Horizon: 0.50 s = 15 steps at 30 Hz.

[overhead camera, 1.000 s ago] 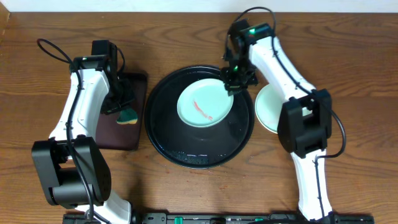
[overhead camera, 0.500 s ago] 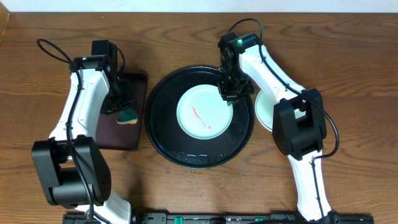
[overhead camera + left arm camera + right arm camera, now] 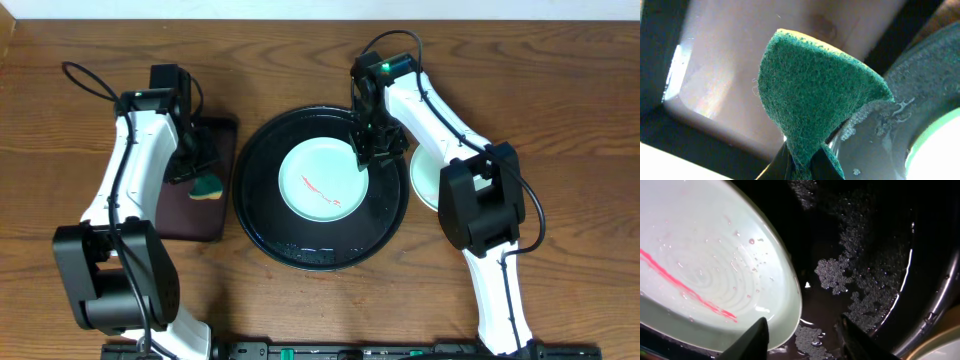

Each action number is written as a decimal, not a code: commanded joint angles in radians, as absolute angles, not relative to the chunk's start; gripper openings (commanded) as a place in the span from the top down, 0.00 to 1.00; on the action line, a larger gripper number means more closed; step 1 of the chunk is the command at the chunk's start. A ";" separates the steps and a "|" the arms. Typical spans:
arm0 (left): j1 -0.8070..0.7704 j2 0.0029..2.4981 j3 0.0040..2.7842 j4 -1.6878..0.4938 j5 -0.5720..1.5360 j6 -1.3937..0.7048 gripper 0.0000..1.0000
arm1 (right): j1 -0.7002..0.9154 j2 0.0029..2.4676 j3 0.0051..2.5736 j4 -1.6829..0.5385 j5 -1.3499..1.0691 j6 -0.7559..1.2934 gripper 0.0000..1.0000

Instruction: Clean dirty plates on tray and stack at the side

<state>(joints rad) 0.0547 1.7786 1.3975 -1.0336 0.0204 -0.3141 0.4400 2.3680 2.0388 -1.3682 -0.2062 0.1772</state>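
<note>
1. The overhead camera sits high above the wood-grain table (image 3: 300,60) and looks straight down. It is far enough away to take in both arms, the round black tray (image 3: 262,235) holding a mint plate (image 3: 320,182), and the rectangular brown tray (image 3: 185,215) on the left.
2. The left wrist camera sits very close to a teal sponge (image 3: 815,95), which fills the centre of the frame. The brown tray lies behind it and the black tray's rim is at the right.
3. The right wrist camera looks down past its own fingertips (image 3: 757,337). It is very near the mint plate and the tray's wet floor.
4. All three views share the black tray.
</note>
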 commanded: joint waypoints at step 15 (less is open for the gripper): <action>-0.018 1.683 1.401 -1.043 0.174 -0.309 0.93 | 0.394 2.349 2.038 -1.328 -0.306 0.094 0.54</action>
<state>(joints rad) -0.0135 1.7386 1.3975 -1.0397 0.1200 -0.3141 0.4126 2.3680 2.0388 -1.3300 -0.2775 0.1307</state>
